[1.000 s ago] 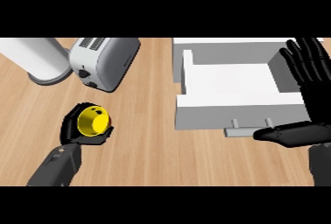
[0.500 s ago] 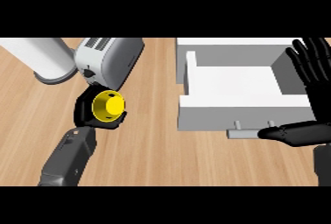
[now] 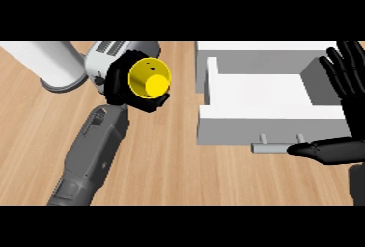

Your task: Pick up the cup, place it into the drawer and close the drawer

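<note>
Nearest me, my right hand rests at the view's right edge, fingers straight and holding nothing, its thumb tip just beside the drawer's handle. Between my left forearm and the drawer front I see an open strip of bare worktop. Farther on, my left hand is curled around the yellow cup, lifted above the worktop, left of the open drawer's left wall. Behind it sit a toaster and a white cylinder.
</note>
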`<state>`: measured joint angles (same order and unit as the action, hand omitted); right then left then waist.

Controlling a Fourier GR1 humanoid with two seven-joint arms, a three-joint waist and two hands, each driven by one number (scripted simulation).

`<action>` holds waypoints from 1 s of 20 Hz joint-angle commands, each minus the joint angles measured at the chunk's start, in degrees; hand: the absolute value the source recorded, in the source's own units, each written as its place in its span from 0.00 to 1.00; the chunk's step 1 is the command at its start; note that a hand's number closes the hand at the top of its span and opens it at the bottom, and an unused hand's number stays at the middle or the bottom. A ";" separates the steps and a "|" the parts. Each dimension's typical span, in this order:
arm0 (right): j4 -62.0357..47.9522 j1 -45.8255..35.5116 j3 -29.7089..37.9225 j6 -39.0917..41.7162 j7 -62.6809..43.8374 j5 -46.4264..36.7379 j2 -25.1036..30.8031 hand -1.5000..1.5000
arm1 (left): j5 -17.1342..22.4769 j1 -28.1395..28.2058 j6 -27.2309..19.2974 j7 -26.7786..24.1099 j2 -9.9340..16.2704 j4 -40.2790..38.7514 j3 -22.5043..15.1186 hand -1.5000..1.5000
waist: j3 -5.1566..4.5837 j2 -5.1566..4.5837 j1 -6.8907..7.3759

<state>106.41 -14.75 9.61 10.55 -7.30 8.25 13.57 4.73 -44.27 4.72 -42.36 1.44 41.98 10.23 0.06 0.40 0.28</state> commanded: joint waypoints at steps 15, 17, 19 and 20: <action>-2.13 -1.70 -1.07 1.40 2.46 -0.25 -0.49 0.00 | 7.27 -29.71 -25.09 28.05 -1.44 -9.93 -15.48 1.00 | 0.02 -1.00 -4.13; -3.65 -3.25 -1.57 0.59 2.86 -1.66 -0.71 0.00 | 7.91 -31.37 -23.76 27.26 -1.44 -15.09 -15.24 1.00 | 0.02 -1.41 -4.31; -2.33 -4.38 -2.48 -0.26 1.04 -1.48 -1.52 0.00 | 9.24 -33.10 -25.72 28.65 -1.44 -17.54 -17.90 1.00 | 0.01 -1.33 -4.78; -1.51 -2.83 -1.07 1.79 1.70 0.31 -0.03 0.00 | 8.97 -33.11 -26.49 28.04 -1.44 -19.38 -18.53 1.00 | 0.05 -1.51 -5.78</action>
<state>103.78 -17.43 8.52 11.42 -5.11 7.59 13.03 12.15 -74.48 -19.00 -15.37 0.02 28.78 -5.25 0.08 -0.80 -3.89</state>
